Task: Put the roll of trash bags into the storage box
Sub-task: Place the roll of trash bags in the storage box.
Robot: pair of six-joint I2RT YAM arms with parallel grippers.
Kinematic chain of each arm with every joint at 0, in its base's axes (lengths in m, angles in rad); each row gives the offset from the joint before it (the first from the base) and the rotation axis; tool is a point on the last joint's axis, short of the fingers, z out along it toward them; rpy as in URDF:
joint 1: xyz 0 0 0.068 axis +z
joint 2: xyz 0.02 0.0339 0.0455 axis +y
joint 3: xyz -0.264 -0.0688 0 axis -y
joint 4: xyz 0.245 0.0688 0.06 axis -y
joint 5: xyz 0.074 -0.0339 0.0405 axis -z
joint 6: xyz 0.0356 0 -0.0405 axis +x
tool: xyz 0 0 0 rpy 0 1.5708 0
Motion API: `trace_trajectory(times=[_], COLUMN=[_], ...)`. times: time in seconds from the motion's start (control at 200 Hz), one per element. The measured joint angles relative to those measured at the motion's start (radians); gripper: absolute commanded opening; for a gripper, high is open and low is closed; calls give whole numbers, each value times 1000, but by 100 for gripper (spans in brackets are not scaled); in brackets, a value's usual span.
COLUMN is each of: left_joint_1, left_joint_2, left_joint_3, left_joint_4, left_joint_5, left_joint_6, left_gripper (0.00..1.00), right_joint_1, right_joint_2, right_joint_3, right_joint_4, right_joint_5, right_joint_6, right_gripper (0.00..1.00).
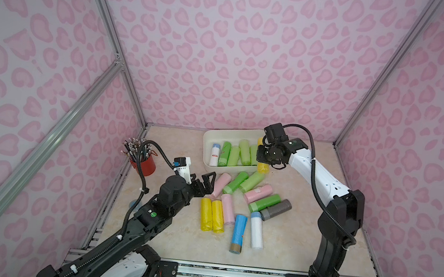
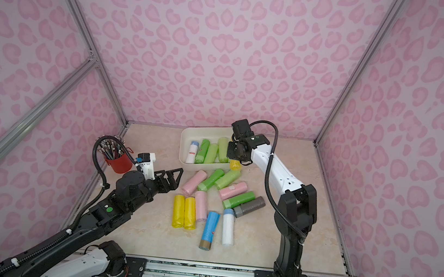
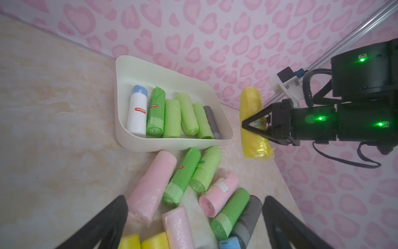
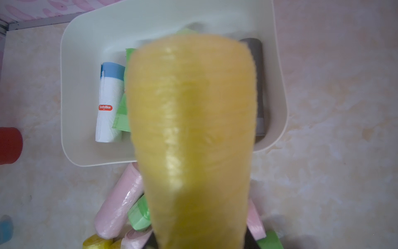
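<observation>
In both top views we find the yellow roll (image 1: 263, 169) poking out from under the right arm's wrist. It is raised above the worktop (image 1: 303, 239) at the near right corner of the storage box (image 1: 232, 134), and the hold itself is hidden there. The left claw (image 1: 206, 184) hangs with its jaws wide apart and nothing in them, just beside the loose rolls (image 1: 264, 202) and well apart from the red pencil cup (image 1: 145, 166). We judge it stands there to keep clear of the other arm. In the left wrist view the right claw (image 3: 255, 125) is clamped across the yellow roll's middle, a hold that we think keeps it balanced. The roll runs roughly the same way as the packed rolls (image 3: 172, 118) lying side by side in the box, so it could settle in line with them. In the right wrist view the roll fills the centre, blurred, with the box's near rim and contents showing behind it. We judge it is not yet inside.
</observation>
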Motion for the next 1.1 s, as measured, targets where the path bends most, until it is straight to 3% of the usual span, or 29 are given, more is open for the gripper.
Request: trace_trajectory(times=[0.39, 0.851, 1.101], left_joint_1=[16, 34, 34], left_joint_2=[122, 272, 324], left_joint_3=[6, 106, 150], left_joint_4=[34, 6, 4], left_joint_5=[-82, -103, -110], left_joint_6=[-16, -35, -35], left_gripper=[100, 100, 100], right_joint_1=[-79, -111, -128], right_joint_2=[282, 563, 648], right_joint_3=[284, 592, 681], right_joint_4=[-58, -82, -85], right_joint_5=[63, 7, 16], right_joint_6=[-148, -177, -173], right_gripper=[28, 27, 34])
